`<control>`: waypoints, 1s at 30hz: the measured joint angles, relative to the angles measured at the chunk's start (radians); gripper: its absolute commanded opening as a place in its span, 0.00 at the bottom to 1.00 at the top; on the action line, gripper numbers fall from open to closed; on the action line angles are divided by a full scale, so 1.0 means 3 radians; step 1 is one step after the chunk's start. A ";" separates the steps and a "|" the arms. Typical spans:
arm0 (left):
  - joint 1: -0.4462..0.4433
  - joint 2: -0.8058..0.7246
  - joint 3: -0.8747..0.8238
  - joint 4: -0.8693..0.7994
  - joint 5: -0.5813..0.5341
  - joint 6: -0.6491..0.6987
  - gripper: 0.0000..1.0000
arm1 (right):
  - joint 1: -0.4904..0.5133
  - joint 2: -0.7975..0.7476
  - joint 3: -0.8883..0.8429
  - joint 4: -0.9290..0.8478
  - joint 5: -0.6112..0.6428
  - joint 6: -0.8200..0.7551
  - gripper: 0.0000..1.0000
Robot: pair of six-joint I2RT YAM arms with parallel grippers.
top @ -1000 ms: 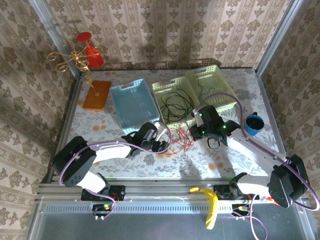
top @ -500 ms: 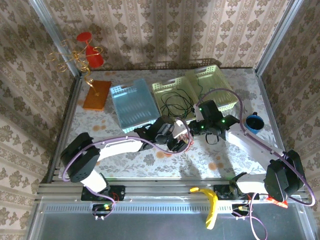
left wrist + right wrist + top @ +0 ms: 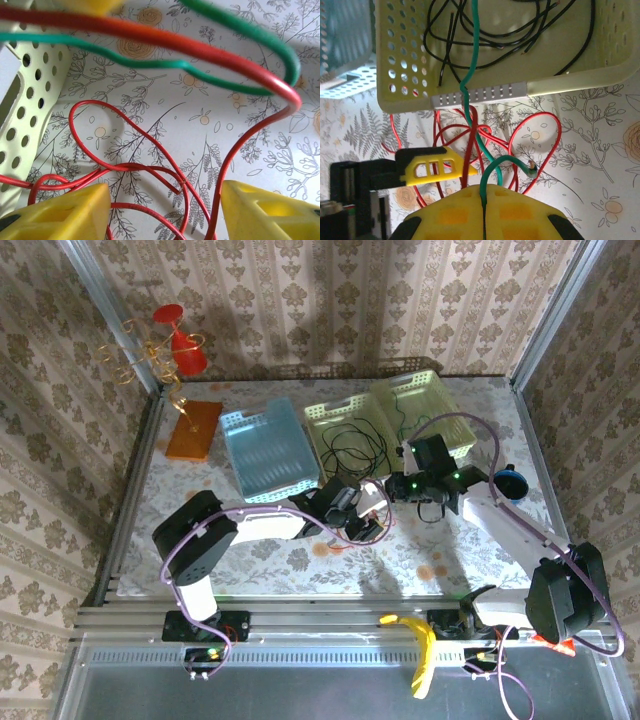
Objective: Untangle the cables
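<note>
- In the overhead view you are seeing both arms reaching to the middle of the desk (image 3: 200, 490), just in front of the pale green tray (image 3: 325, 410).
- The left tool (image 3: 362, 523) is hovering over a bunch of the red cable (image 3: 368, 533) lying on the desk; the right tool (image 3: 392, 490) is facing it from just beside, at the tray's near corner.
- The black cable (image 3: 352, 445) is lying coiled inside that tray.
- In the left wrist view you are looking between the left tool (image 3: 165, 212) and its yellow fingers (image 3: 65, 212), which are standing wide apart and released, clamping nothing.
- Thin loops of the red cable (image 3: 150, 35) are lying on the desk (image 3: 200, 130) between and under those fingers, and one thick, blurred strand is arching close over the camera.
- The green cable (image 3: 150, 64) is running alongside that arch, above the desk, with the tray (image 3: 30, 100) at the left edge.
- In the right wrist view you are seeing the right tool (image 3: 484, 210) clenched, its two fingers pressed together and grasping the green cable (image 3: 473, 50).
- That cable is rising from the seam, crossing the tray's (image 3: 405, 60) rim and lying over the black cable (image 3: 451, 30) inside.
- The red cable (image 3: 471, 145) is looping on the desk below the rim; one strand is running down to the fingers, and you cannot tell whether it is pinched too.
- The left tool's yellow finger (image 3: 427, 167) is sitting just left of these strands.
</note>
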 measured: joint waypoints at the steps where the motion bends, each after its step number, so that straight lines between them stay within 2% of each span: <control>1: 0.0000 0.0024 -0.0001 0.0017 -0.0013 -0.0005 0.51 | -0.0033 -0.0003 0.0000 0.0018 -0.0027 0.0027 0.09; 11: 0.0079 0.0170 -0.0160 0.0266 -0.0164 -0.0155 0.27 | -0.0289 -0.0109 0.0005 0.0001 -0.0211 0.0156 0.10; 16: 0.0238 0.0170 -0.0304 0.0384 -0.0192 -0.0294 0.11 | -0.0303 -0.0109 0.0106 -0.0254 -0.0092 0.0048 0.11; 18: 0.0273 0.0170 -0.0333 0.0413 -0.0198 -0.0329 0.02 | -0.0304 -0.0109 0.0158 -0.0367 -0.0033 -0.0023 0.12; 25: 0.0282 0.0168 -0.0347 0.0432 -0.0174 -0.0381 0.00 | -0.0270 -0.0065 0.0203 -0.0613 -0.0028 -0.0207 0.12; 30: 0.0282 0.0086 -0.0346 0.0426 -0.0145 -0.0385 0.00 | -0.0075 0.0071 0.0203 -0.0744 -0.0094 -0.0342 0.12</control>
